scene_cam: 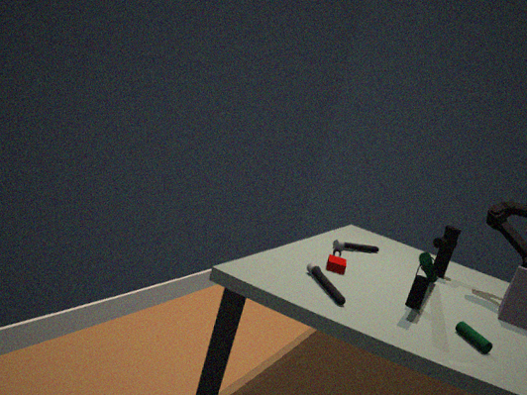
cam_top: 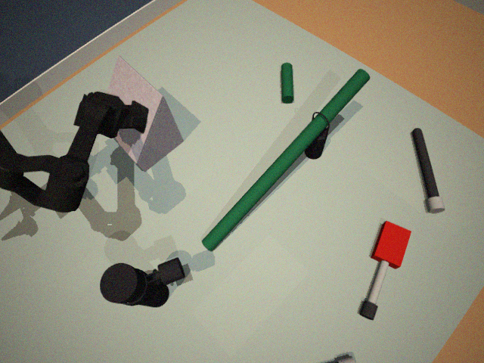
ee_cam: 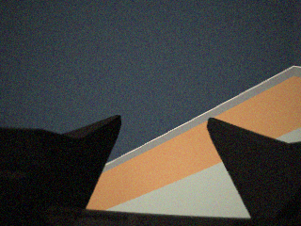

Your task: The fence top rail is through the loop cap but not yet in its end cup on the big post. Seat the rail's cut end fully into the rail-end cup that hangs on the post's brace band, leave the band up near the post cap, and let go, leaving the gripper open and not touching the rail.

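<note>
Currently, claw [ee_cam: 164, 121] spread wide, touching nothing; green rail [cam_top: 285, 159] [scene_cam: 427, 267] well apart.

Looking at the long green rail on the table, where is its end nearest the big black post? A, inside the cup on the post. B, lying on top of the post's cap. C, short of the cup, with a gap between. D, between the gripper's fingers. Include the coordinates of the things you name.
C: from above, the long green rail [cam_top: 269, 178] stops short of the dark cup [cam_top: 171, 270] beside the big black post [cam_top: 119, 283] [scene_cam: 444, 254], pale table showing between them.
</note>
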`<move>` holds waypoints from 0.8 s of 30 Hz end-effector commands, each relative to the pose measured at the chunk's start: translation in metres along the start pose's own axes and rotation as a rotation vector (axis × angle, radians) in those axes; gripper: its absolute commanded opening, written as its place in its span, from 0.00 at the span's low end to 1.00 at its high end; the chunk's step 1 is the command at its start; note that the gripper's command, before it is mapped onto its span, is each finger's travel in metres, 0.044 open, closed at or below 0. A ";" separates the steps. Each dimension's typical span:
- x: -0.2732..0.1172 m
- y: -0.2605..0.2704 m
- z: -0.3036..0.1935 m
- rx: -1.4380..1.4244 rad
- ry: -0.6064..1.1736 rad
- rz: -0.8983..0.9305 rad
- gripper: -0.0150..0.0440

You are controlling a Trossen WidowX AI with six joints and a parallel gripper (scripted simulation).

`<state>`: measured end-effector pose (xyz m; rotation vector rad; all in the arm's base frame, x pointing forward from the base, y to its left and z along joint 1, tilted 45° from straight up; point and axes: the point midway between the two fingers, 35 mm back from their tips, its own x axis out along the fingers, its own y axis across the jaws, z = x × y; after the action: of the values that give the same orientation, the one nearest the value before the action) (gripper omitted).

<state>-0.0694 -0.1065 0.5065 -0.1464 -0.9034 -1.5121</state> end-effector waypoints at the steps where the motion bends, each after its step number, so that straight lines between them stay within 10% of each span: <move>1: 0.000 -0.001 0.002 -0.001 -0.007 -0.004 0.98; 24: -0.168 -0.087 0.207 -0.354 -0.964 -0.606 1.00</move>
<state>-0.1978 0.1037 0.5178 -0.8819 -1.4427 -2.1172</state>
